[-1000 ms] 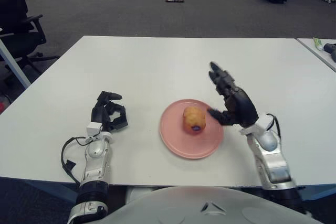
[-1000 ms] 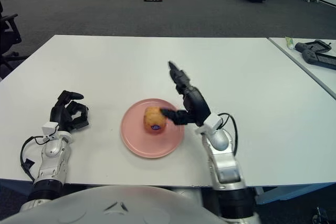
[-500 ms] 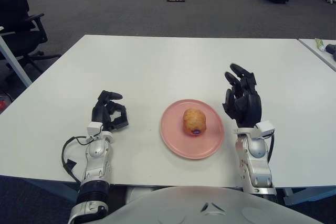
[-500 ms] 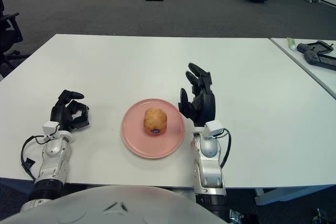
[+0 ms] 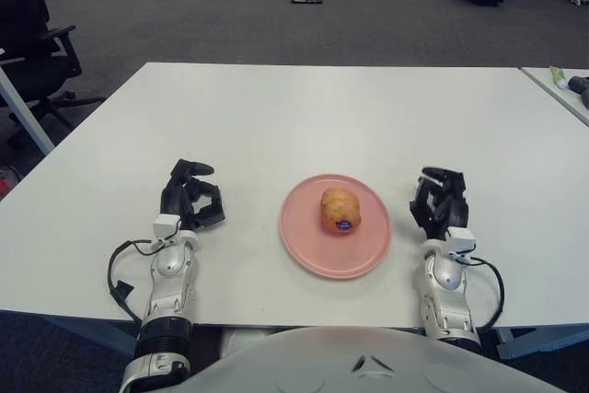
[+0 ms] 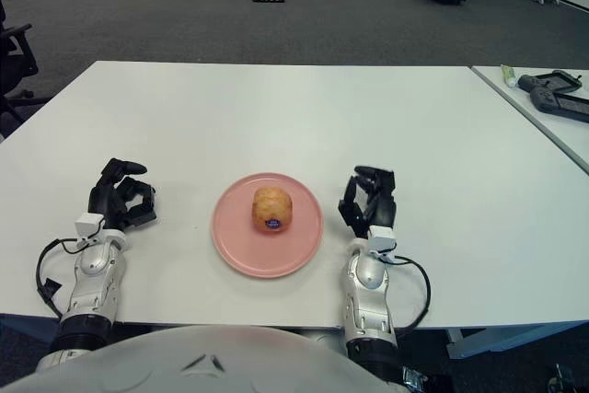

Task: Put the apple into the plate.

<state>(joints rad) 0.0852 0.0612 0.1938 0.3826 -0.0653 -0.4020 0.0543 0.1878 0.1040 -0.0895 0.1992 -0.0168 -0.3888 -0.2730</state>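
- Left eye view shows the apple (image 5: 340, 210) sitting on the pink plate (image 5: 308, 250), a little back of the plate's middle, with a small dark sticker facing the robot.
- The plate lies on the white table (image 5: 294, 117), near the front edge and between the two hands.
- The right hand (image 5: 440, 206) shows just to the right of the plate, apart from its rim; its fingers are curled inward and hold nothing.
- The left hand (image 5: 190, 202) shows to the left of the plate, a bit further off than the right one; its fingers are likewise curled and empty.
- The right hand is clear of the table top; whether the left one touches it cannot be told from these views.
- Neither hand touches the apple or the plate.
- As for the step in hand, I judge the placing done: the fruit stands free on the plate, wholly inside the rim, with nothing gripping it.
- What is left looks like no more than parking the arms. Any next move calls for keeping the right hand clear of the plate's rim, so that the dish is not nudged and the apple does not roll.
- Small objects lie on a second table at the far right, too small to name.
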